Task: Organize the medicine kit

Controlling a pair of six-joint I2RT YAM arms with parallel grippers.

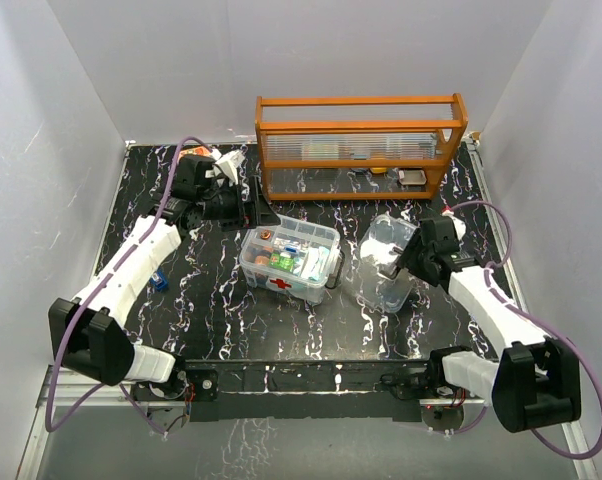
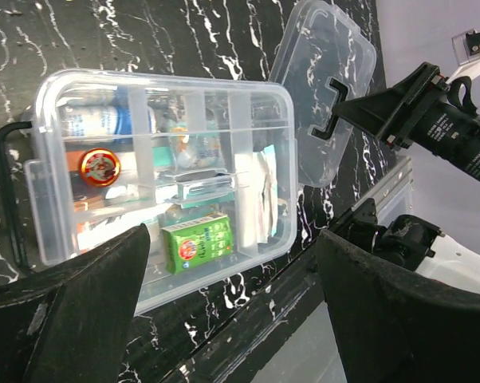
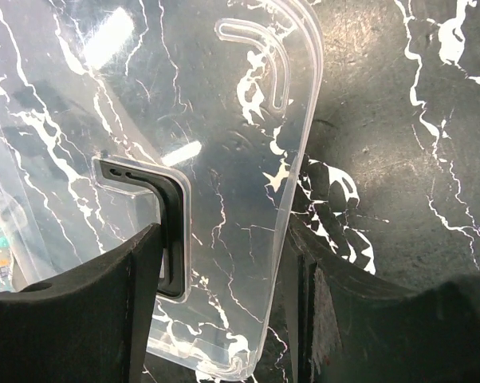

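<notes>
The medicine kit (image 1: 301, 288) sits near the middle of the bench (image 1: 211, 320), its red cross facing the arms. Its divided tray (image 2: 236, 120) is seated in the box and already loaded. A green carton (image 2: 196, 246), a round orange tin (image 2: 99, 166) and pale sachets fill the compartments, so the sorting looks largely done.

What seems left is the closing. The lid (image 1: 386, 262) is off and stands tilted at the kit's 3 o'clock, just beside it. The right end effector (image 3: 228, 239) pinches the lid by one edge near the black handle, one finger at the handle and the other outside the rim. The left end effector (image 2: 232, 235) hangs spread wide and empty at the kit's 11 o'clock, looking down on the tray.

A small blue object (image 1: 159, 281) lies at 9 o'clock, well apart from the kit. I cannot tell whether it belongs inside.

At 12 to 1 o'clock an orange wooden rack (image 1: 359, 140) stands along the far edge. The bench is black with white marble veining, and plain white walls (image 1: 41, 150) enclose it on three sides.
</notes>
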